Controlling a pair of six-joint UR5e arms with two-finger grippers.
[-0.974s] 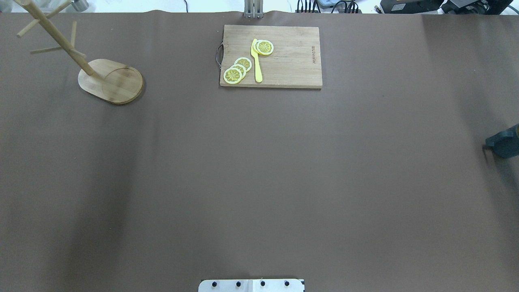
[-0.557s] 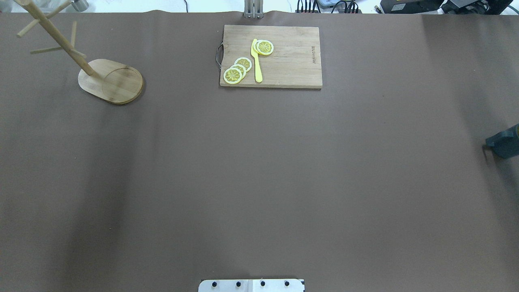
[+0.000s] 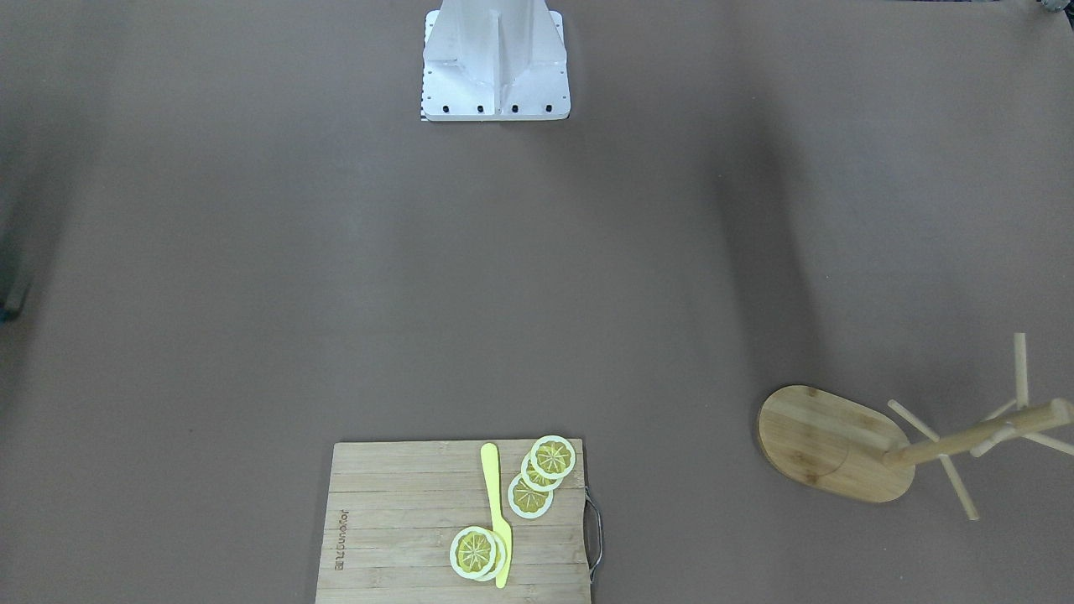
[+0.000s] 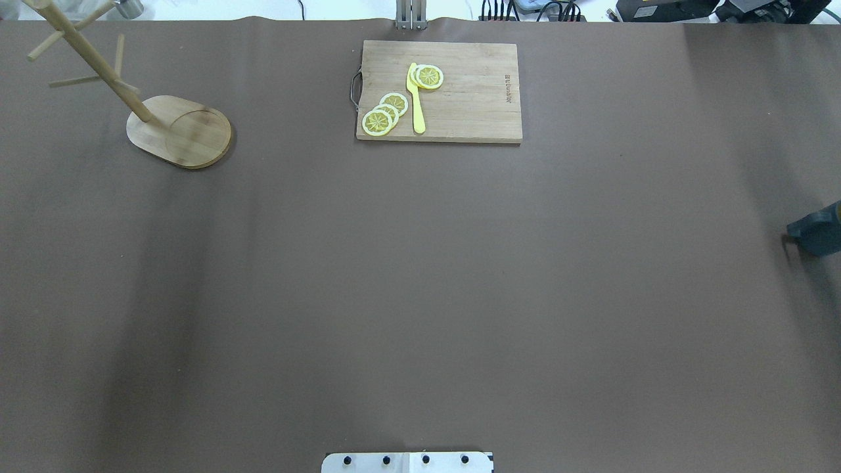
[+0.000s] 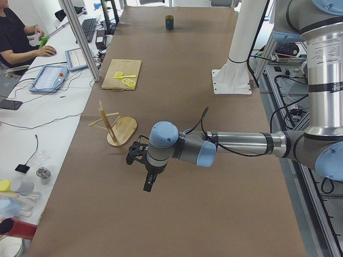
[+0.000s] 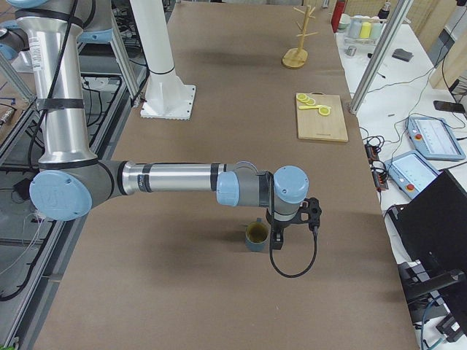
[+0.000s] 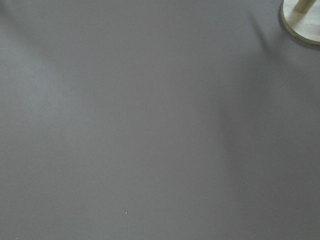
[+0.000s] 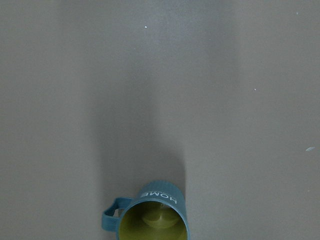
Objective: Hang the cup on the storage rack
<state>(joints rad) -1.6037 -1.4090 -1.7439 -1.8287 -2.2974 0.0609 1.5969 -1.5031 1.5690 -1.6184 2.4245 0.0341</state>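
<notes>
**Beside the right pincer: cup upright, rack at the other end**

Just beside the right pincer (image 6: 278,238) the cup (image 6: 256,235) stands upright on the brown table (image 4: 420,295), its yellowish inside showing. I cannot tell whether the two touch. In the right wrist view the cup sits at the bottom edge, handle to the view's left, "HOME" lettering on the wall turned up-frame. This pincer shows only in a side view, so I cannot tell whether its jaws are wide or narrow.

The same goes for the left pincer (image 5: 150,181): side view only, jaw state unreadable. It hangs above the table surface, with the storage rack (image 5: 113,126) standing upright near it.

The rack is well apart from the right pincer, toward the table's other end. Between the two pincers, at the table edge away from the robot, lies a cutting board (image 4: 439,90) with lemon slices (image 4: 385,113) and a yellow knife (image 4: 416,98).
</notes>
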